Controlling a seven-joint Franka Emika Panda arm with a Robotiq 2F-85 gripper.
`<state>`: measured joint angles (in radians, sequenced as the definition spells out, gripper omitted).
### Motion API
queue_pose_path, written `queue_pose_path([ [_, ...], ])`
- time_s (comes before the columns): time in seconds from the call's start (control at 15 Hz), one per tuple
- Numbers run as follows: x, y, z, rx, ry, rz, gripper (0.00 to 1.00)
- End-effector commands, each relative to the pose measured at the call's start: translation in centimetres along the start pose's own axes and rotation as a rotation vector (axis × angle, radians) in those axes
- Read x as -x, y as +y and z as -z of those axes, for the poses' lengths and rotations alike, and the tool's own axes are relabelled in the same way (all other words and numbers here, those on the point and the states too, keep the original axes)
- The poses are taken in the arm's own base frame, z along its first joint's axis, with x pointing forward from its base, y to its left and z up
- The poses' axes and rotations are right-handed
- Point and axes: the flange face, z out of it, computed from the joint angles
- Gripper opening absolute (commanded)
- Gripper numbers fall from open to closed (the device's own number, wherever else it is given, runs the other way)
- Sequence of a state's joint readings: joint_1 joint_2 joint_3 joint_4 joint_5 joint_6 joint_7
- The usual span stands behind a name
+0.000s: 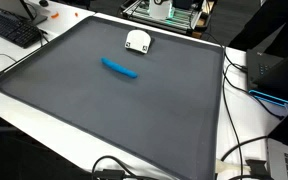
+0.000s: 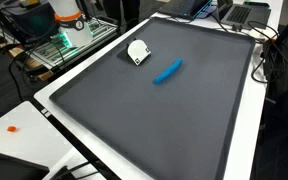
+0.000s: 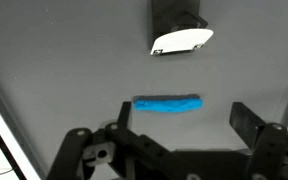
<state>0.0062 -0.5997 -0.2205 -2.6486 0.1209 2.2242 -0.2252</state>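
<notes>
A blue elongated object (image 3: 167, 104) lies flat on the dark grey mat, seen in both exterior views (image 1: 119, 68) (image 2: 167, 72). A white and black object (image 3: 181, 40) sits beyond it on the mat, also in both exterior views (image 1: 137, 41) (image 2: 138, 51). In the wrist view my gripper (image 3: 179, 118) is open and empty, its two fingers spread wide, hovering above the mat just short of the blue object. The arm's white base shows in the exterior views.
The dark mat (image 1: 114, 110) covers a white table (image 2: 246, 130). A keyboard (image 1: 12, 28) lies off one corner. A laptop (image 1: 276, 75) and cables (image 1: 239, 150) crowd one side. A metal rack with equipment (image 2: 69, 35) stands beside the table.
</notes>
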Motion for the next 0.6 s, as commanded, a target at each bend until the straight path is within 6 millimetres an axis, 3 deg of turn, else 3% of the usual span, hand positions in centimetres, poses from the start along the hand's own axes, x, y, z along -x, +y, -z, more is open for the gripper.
queue_pose_path([
  [0.0,0.0,0.0,0.0,0.0,-0.002,0.0,1.0],
  [0.27,0.0,0.0,0.0,0.0,-0.002,0.0,1.0],
  [0.53,-0.2,-3.6,-2.2,0.016,-0.108,-0.193,1.0],
])
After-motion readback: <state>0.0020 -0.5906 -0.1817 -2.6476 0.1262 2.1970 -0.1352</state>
